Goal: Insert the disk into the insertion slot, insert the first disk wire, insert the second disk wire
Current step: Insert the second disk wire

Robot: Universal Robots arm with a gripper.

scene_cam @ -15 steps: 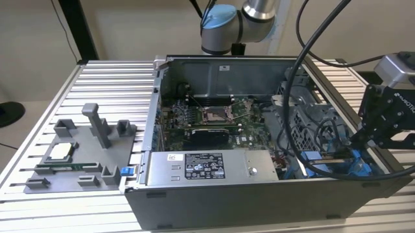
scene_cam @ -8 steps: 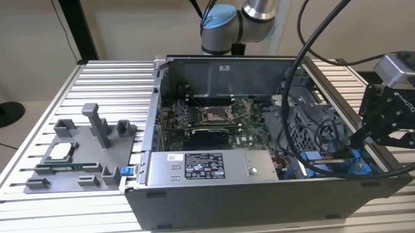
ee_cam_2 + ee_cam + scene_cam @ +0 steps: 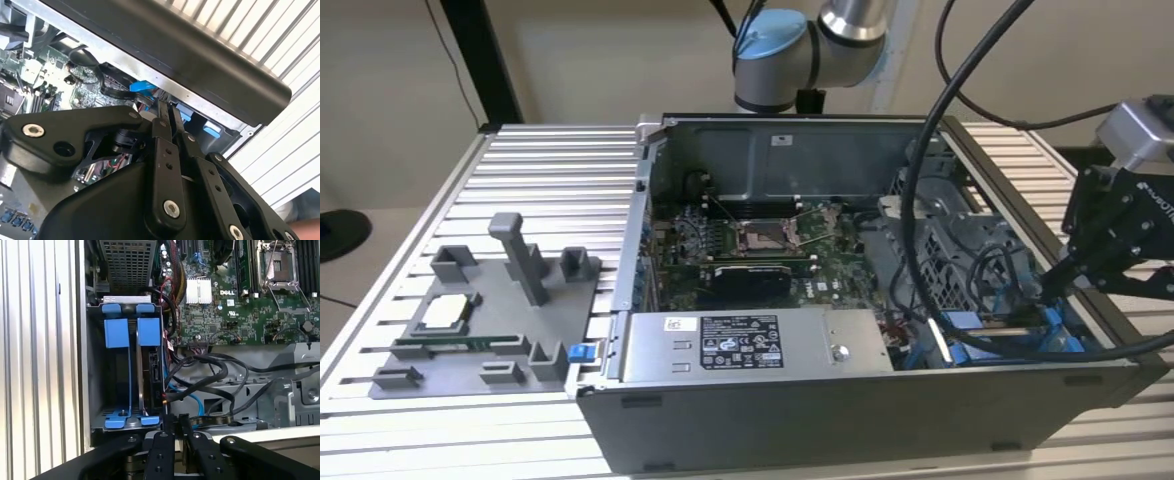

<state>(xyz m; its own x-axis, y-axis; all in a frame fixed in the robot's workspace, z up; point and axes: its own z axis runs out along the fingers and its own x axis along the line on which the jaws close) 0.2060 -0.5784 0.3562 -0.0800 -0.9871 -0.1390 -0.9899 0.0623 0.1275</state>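
The disk (image 3: pixel 152 372) stands on edge inside the insertion slot (image 3: pixel 97 365), a grey metal bay at the corner of the open computer case (image 3: pixel 854 410). Its bright blue frame (image 3: pixel 148 331) shows at the bay's mouth, next to a second blue frame (image 3: pixel 116 332). A thin black wire (image 3: pixel 172 395) ends right at the disk's connector edge, and a blue wire (image 3: pixel 192 401) curves beside it. My gripper (image 3: pixel 173 419) hovers just off that edge with its black fingers (image 3: pixel 161 150) pressed together. Nothing shows between them. In the exterior view the gripper (image 3: pixel 1051 290) reaches into the case's right end.
A motherboard (image 3: pixel 761 240) fills the case floor and a grey labelled power-supply box (image 3: pixel 747 345) sits at the front. Thick black cables (image 3: pixel 220 371) loop beside the bay, under a perforated cage (image 3: pixel 127 260). A grey parts fixture (image 3: pixel 494 320) lies on the ribbed table at the exterior view's left.
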